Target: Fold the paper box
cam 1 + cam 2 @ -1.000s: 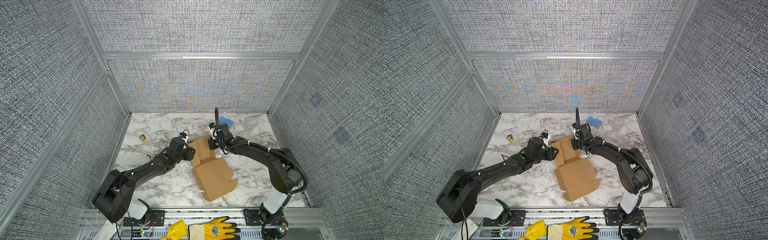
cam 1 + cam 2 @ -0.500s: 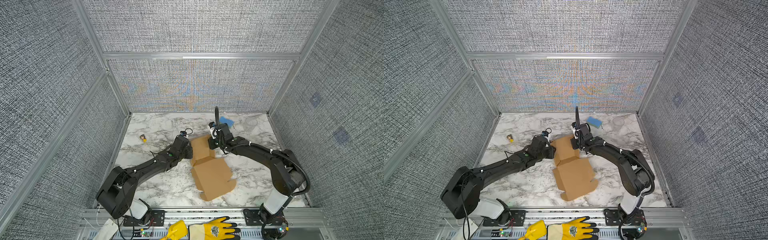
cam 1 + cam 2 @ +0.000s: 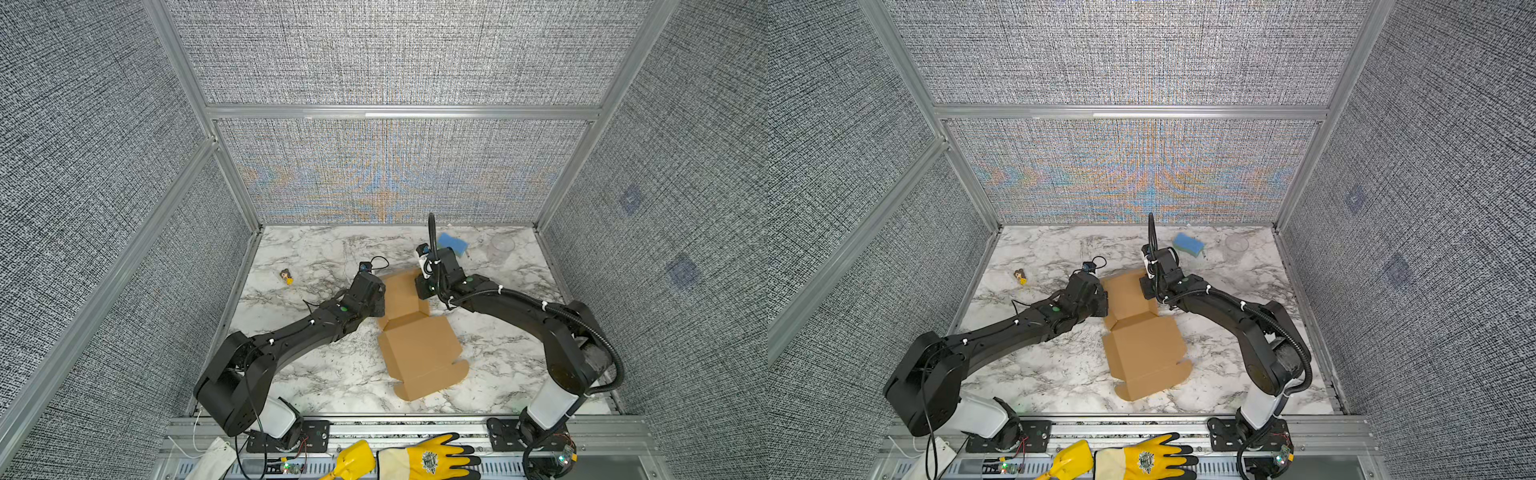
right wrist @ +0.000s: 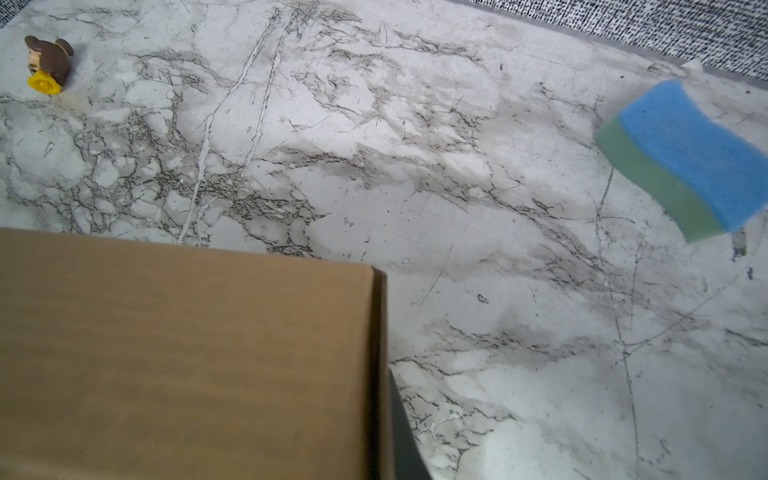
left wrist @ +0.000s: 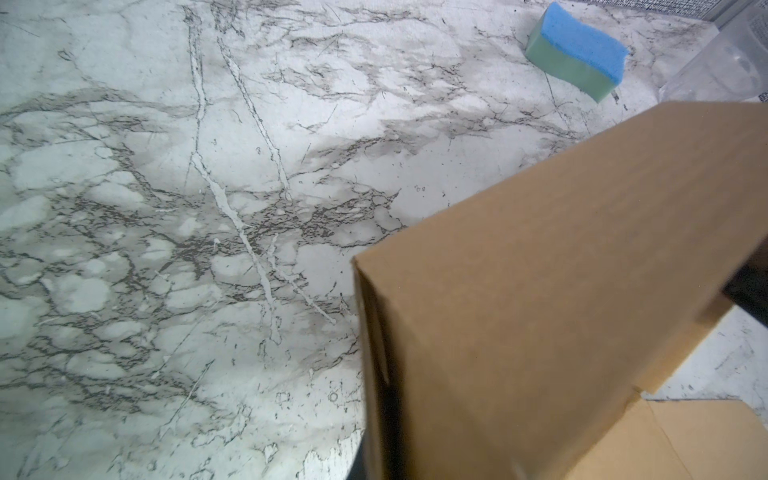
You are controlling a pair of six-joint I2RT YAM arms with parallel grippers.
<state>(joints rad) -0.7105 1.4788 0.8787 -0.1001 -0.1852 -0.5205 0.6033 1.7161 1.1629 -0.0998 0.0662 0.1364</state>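
Logging what we see | left gripper (image 3: 379, 300) clamped on paper box (image 3: 419, 349) wall | right gripper (image 3: 421, 286) clamped opposite wall

Both top views are bright and evenly lit from above; shadows are soft and faint, a thin one hugging the box (image 3: 419, 353) on the table (image 3: 316, 374); the woven walls (image 3: 386, 178) shimmer with orange and blue moiré, strongest on the back one; the frame bars (image 3: 399, 112) splay outward toward the edges, as a wide lens bends them; fine detail is slightly soft. In the left wrist view the near cardboard is blurred and smooth; the sponge (image 5: 577, 58) and the marble veins are sharp; a greenish cast tints the table. The right wrist view is alike: cardboard soft, veins crisp, a pale glare patch on the table near the cardboard.
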